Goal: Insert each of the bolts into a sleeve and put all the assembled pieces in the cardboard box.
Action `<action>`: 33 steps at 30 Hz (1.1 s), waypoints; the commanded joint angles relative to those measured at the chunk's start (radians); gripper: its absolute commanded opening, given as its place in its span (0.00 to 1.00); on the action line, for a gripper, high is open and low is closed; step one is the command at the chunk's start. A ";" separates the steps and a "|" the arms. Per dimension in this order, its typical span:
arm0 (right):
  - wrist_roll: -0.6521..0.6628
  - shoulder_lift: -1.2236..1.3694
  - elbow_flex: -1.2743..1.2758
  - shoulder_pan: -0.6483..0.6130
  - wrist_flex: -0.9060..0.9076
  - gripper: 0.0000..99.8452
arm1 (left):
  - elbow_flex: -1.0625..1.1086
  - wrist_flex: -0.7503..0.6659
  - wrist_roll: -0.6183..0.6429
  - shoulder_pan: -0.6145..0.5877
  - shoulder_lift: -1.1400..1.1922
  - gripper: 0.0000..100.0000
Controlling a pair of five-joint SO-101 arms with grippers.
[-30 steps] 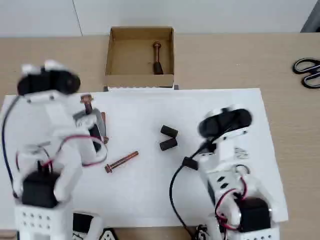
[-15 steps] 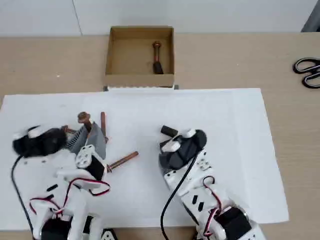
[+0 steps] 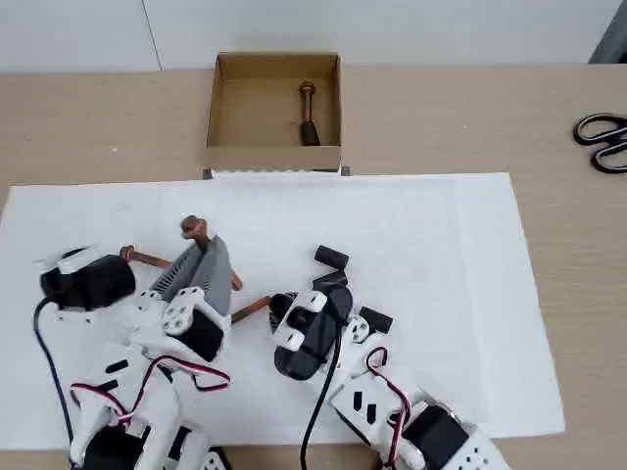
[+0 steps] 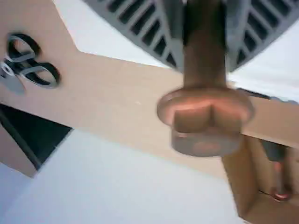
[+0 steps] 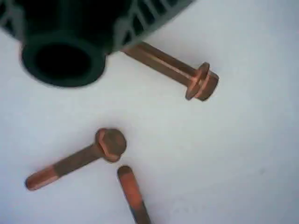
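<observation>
High view: cardboard box (image 3: 223, 108) sitting on the table (image 3: 98, 117) beyond the white paper (image 3: 441, 255), one assembled piece (image 3: 308, 116) lying inside. Loose sleeve (image 3: 331, 258) lying mid-paper, just beyond the right arm (image 3: 323, 343). Scissors (image 3: 601, 142) lying at the far right.

Left wrist view: left gripper (image 4: 204, 51) pinching the held bolt (image 4: 205, 116) by its shank, head sticking out past the fingertips.

Right wrist view: right gripper (image 5: 63, 32) closing around the held sleeve (image 5: 63, 58), open end facing the camera. Three loose bolts (image 5: 170, 65) lying on the paper nearby.
</observation>
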 commanded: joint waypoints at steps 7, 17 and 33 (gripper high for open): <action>0.023 -0.015 -0.006 -0.016 -0.035 0.00 | -0.005 -0.028 0.003 0.121 -0.012 0.00; 0.021 -0.015 -0.014 -0.016 -0.071 0.00 | 0.062 -0.032 0.003 0.132 -0.012 0.00; 0.020 -0.015 -0.029 -0.015 -0.081 0.00 | 0.127 -0.127 0.064 0.132 -0.012 0.00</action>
